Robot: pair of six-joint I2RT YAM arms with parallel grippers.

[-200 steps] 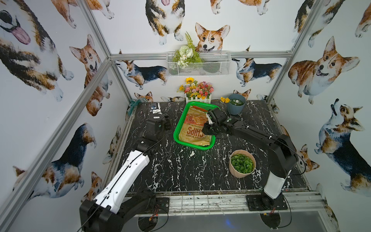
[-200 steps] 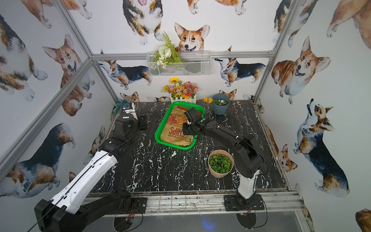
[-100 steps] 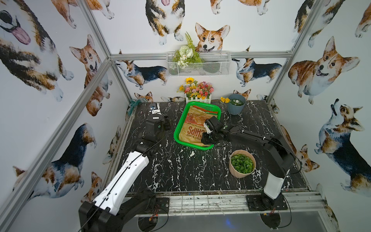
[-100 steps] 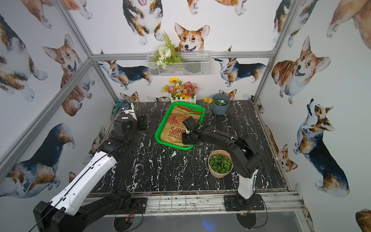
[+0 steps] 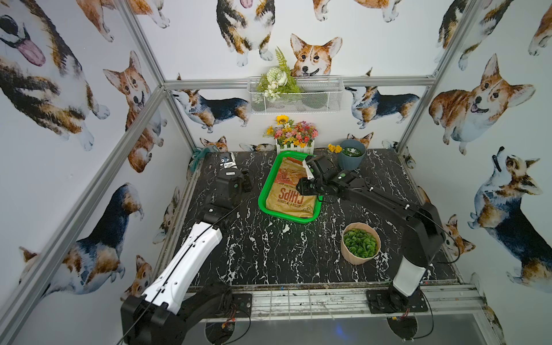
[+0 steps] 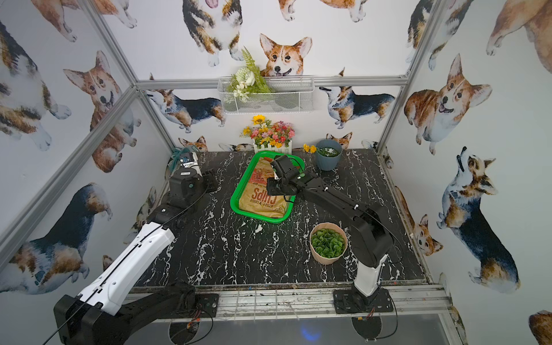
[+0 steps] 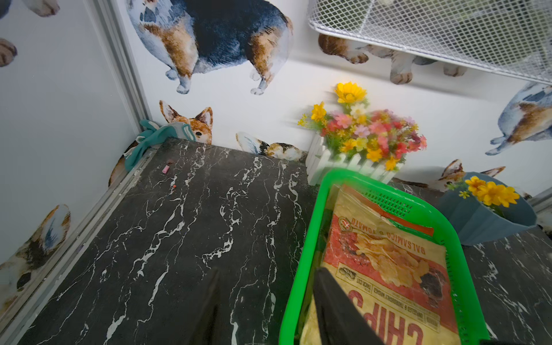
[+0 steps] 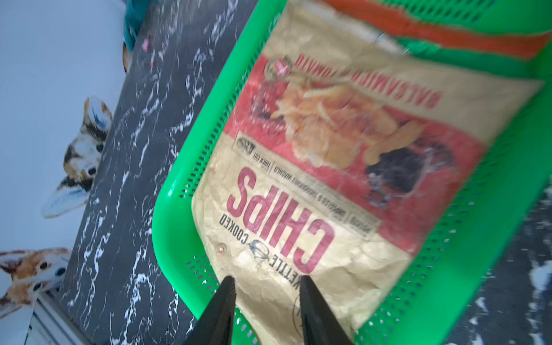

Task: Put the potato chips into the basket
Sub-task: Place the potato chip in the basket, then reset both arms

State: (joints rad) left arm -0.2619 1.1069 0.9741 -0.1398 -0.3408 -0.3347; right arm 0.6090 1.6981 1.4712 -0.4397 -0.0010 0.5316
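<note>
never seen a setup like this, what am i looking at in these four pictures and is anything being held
Two robot arms stand at the near edge of a black marble table. Two pictures look down from overhead; the other two come from a camera on each arm's wrist. On the table sits a green basket with a chips bag lying inside, a beige pot of leaves, a blue pot and a box of flowers. The right end effector hovers open over the bag; the left end effector is open beside the basket. Neither holds anything.
</note>
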